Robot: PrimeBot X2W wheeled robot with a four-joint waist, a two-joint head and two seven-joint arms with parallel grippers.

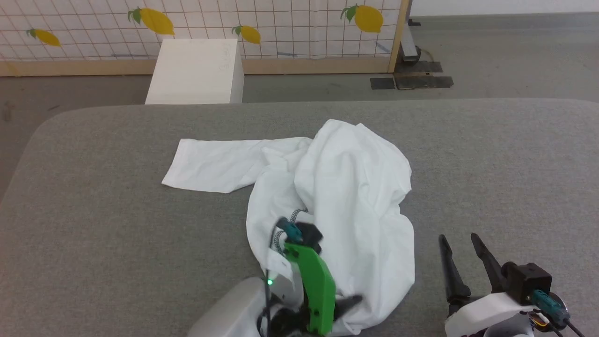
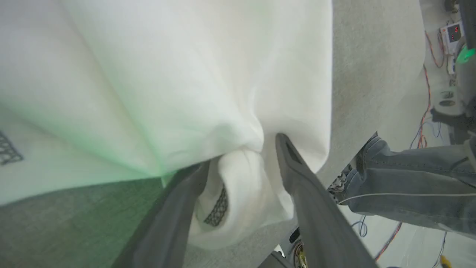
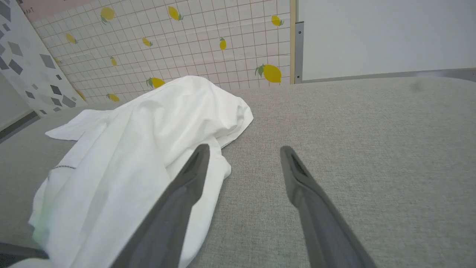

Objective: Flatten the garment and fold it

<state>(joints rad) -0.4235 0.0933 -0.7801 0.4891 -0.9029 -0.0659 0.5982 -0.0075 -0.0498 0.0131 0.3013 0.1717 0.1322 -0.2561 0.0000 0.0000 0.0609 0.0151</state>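
One rumpled white garment (image 1: 348, 178)

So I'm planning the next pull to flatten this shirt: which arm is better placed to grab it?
Left, probably. The left gripper, open, straddles a bunched fold of the garment, so closing should catch fabric. The right gripper is open, but hovers over the grey surface beside the garment, not touching it.

There is one garment (image 1: 327, 187), one table (image 1: 93, 187), one white box (image 1: 196, 70) far left, four printed lemons (image 1: 367, 18) on the far panel (image 1: 290, 47), and two grippers near: left gripper (image 2: 243, 152), right gripper (image 1: 458, 238).
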